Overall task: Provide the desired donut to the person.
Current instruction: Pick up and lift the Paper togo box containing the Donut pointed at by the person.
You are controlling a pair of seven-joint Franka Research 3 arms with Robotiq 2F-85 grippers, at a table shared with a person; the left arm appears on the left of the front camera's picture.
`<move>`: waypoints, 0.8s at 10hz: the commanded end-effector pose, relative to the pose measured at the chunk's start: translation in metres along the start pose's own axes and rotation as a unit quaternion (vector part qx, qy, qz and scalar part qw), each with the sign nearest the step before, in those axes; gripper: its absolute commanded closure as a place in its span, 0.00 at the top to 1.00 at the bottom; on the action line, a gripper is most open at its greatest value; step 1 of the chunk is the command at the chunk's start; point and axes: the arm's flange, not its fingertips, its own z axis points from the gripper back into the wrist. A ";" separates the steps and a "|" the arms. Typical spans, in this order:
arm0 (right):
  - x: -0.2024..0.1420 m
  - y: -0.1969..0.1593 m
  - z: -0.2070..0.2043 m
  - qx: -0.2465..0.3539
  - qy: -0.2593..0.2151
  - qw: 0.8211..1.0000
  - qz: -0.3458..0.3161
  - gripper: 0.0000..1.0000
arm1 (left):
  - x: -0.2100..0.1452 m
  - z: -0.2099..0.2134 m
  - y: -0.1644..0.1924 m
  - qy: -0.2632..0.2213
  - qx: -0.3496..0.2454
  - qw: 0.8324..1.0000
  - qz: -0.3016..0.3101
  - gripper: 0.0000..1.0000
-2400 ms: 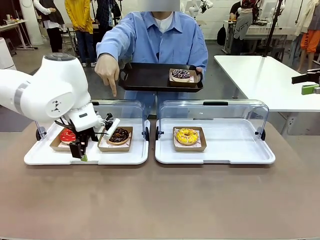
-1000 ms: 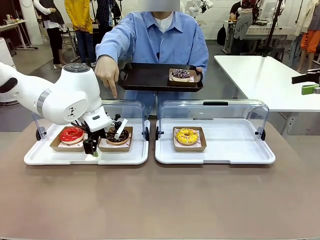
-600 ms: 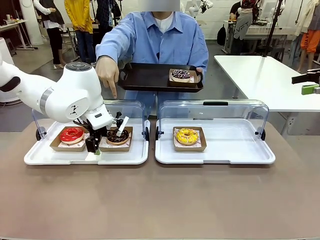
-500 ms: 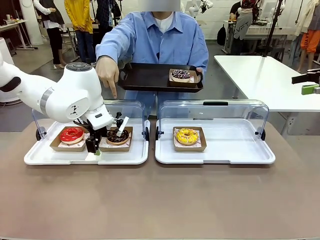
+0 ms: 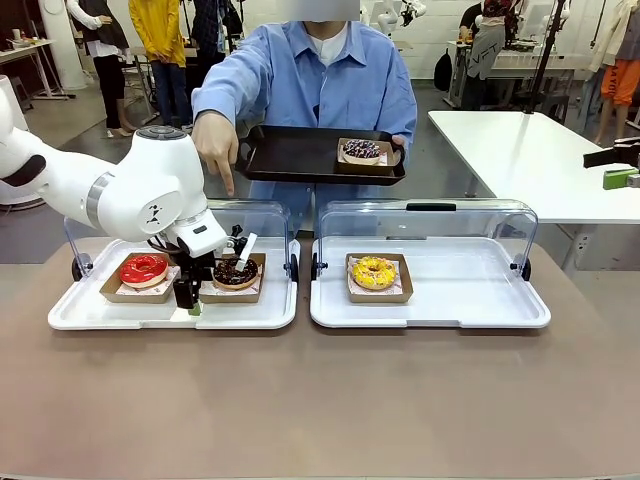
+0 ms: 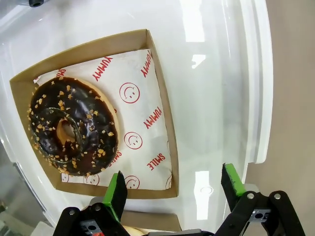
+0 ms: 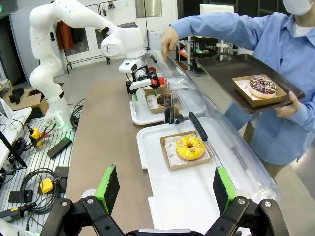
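Shifted off the red donut, the left claw hangs open over a corner of the chocolate donut's box in the left tray, and since the icing looks soft and sticky, the stiff card wall seems the safer pinch.

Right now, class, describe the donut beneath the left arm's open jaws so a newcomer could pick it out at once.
On the table, find the white tray on the robot's left. Two boxed donuts sit in it; take the one nearer the table's middle. It is the chocolate donut flecked with crumbs, not the glossy red donut beside it.
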 end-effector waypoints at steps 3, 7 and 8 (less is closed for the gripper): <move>-0.001 0.001 -0.001 -0.003 0.000 1.000 0.000 1.00 | 0.000 -0.001 0.005 -0.009 -0.006 1.000 0.024 1.00; -0.001 0.001 -0.001 -0.003 0.000 1.000 0.000 1.00 | -0.003 -0.002 0.005 -0.015 -0.003 1.000 0.019 0.00; -0.001 0.001 -0.001 -0.003 0.000 1.000 0.000 1.00 | -0.003 -0.002 0.006 -0.016 -0.003 1.000 0.018 0.00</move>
